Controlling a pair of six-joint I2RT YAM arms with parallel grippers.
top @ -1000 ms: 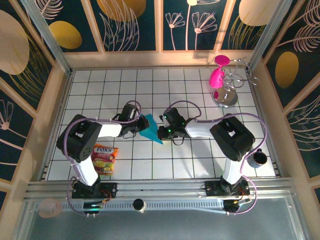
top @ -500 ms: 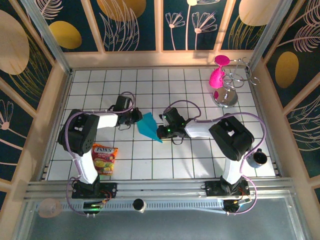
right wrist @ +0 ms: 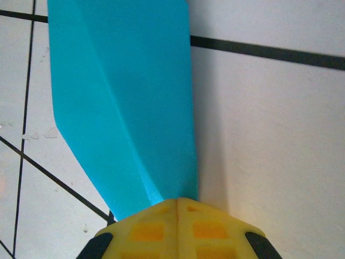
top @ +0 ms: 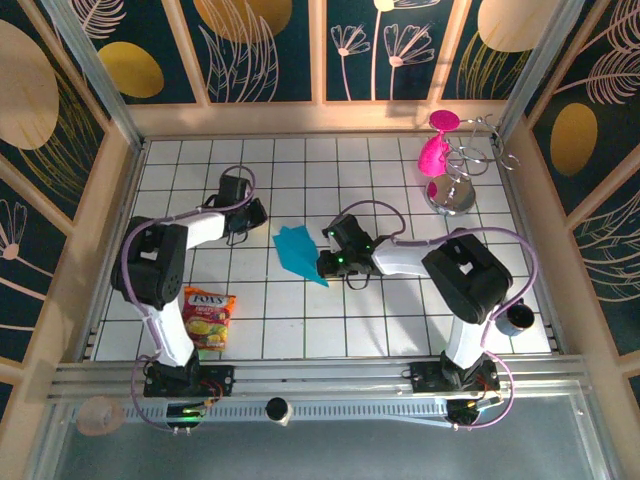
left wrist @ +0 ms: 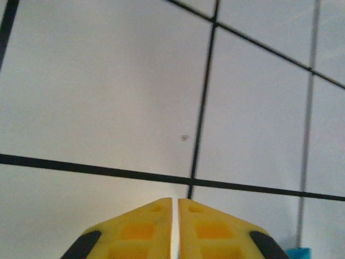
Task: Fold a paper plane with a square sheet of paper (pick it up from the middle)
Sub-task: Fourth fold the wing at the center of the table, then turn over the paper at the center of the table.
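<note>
The turquoise paper plane (top: 299,253) lies creased on the white grid table, wide tail to the upper left and nose to the lower right. My right gripper (top: 326,264) is shut on its nose end. In the right wrist view the centre crease of the plane (right wrist: 124,97) runs straight into the seam of the closed yellow fingertips (right wrist: 177,200). My left gripper (top: 254,214) sits about one tile left of the tail, apart from it. Its fingers (left wrist: 175,200) are shut with a hairline slit and nothing between them. A sliver of the turquoise plane (left wrist: 298,253) shows at the lower right of the left wrist view.
A red-and-yellow snack packet (top: 208,317) lies near the left arm's base. A pink goblet hangs on a wire rack (top: 462,172) at the back right. A dark cup (top: 517,317) stands at the right edge. Wooden walls enclose the table.
My left gripper has let go of the plane's tail and pulled back up and to the left. The plane has stayed with the right gripper, which has hardly moved.
</note>
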